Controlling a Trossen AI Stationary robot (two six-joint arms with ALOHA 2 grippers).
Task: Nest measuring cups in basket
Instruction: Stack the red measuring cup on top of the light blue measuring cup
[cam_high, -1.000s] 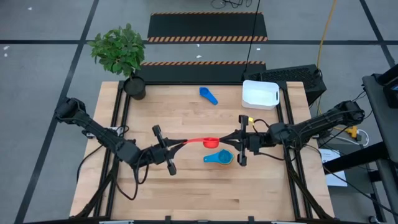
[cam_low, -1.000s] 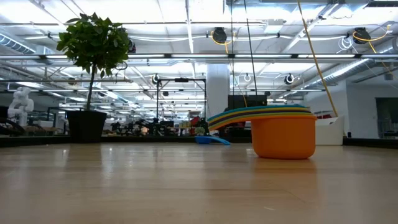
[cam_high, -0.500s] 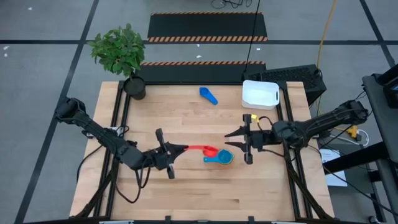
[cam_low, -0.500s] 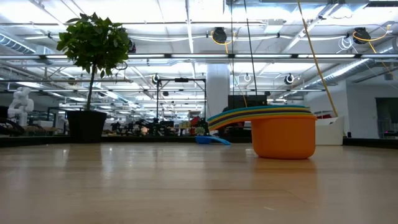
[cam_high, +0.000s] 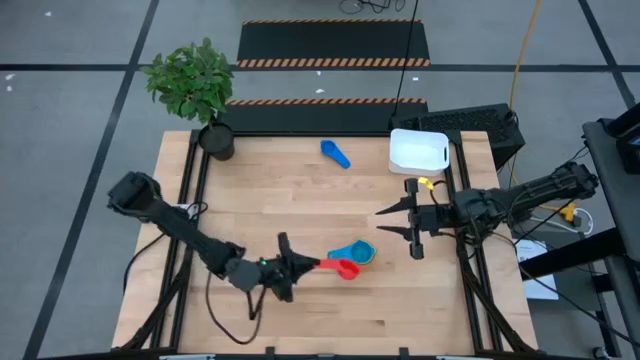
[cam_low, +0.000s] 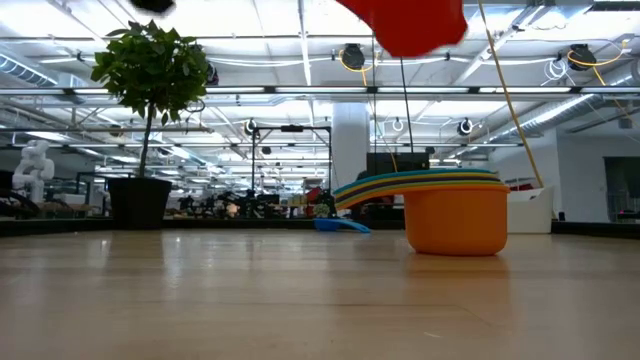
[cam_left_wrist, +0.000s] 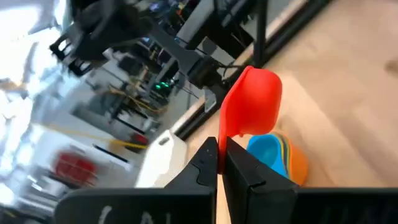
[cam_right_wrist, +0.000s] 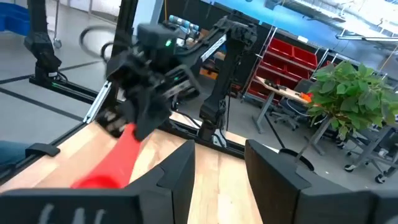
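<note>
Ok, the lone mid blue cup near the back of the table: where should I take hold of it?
Take the mid blue cup by its flat handle, coming straight down from above. It lies alone on the table, clear of the basket, and its handle points toward the front right. That gives the jaws two thin flat faces.

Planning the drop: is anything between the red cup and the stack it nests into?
Nothing visible. The left pincer holds the red cup by its handle, raised beside the stack. The stack's top blue cup lies open. The right pincer waits clear, nearer the basket.
</note>
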